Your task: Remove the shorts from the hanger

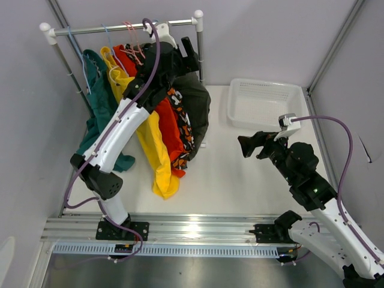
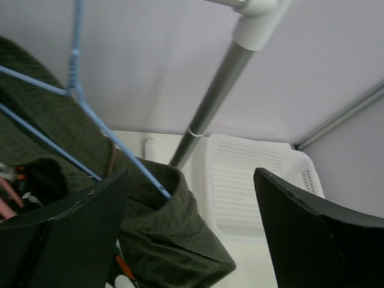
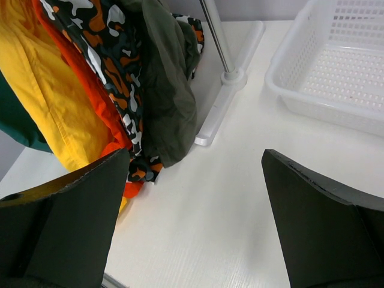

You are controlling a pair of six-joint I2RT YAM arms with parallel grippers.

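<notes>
Five soft cloth shorts hang side by side from the thin metal rail [image 1: 120, 27] of a small clothes rack at the far left of the white table [image 1: 222, 180]. They run from the teal pair [image 1: 99, 114] through the yellow pair [image 1: 156, 156], the red-orange pair [image 1: 168, 129] and the orange-black-white patterned pair [image 1: 180, 129] to the dark olive pair [image 1: 195, 105] nearest the rack's grey upright post [image 2: 216, 90].

The left gripper [image 2: 192, 186] is raised to the olive pair's waistband with its jaws wide apart, holding nothing. One finger lies in front of the cloth, right by the thin blue wire hanger [image 2: 90, 120] that carries it. The right gripper [image 1: 249, 146] hangs over bare table beside the white perforated plastic basket [image 1: 264, 81], well apart from the clothes, with its jaws also spread and empty.

The likeliest slip, as I judge it, is a bite that takes wire along with cloth — then a pull would drag the hanger along the rail or lift its hook off instead of sliding the shorts free. A pull set to one side could also tip the hanger, bunch the waistband on one shoulder, or catch the patterned pair pressed against it. The rack looks light, so a hard tug might rock it. The left arm's purple cable [image 1: 153, 36] runs close by the rail — a possible snag.

No brand, label or legible writing shows on the shorts, basket, rack or arms.
</notes>
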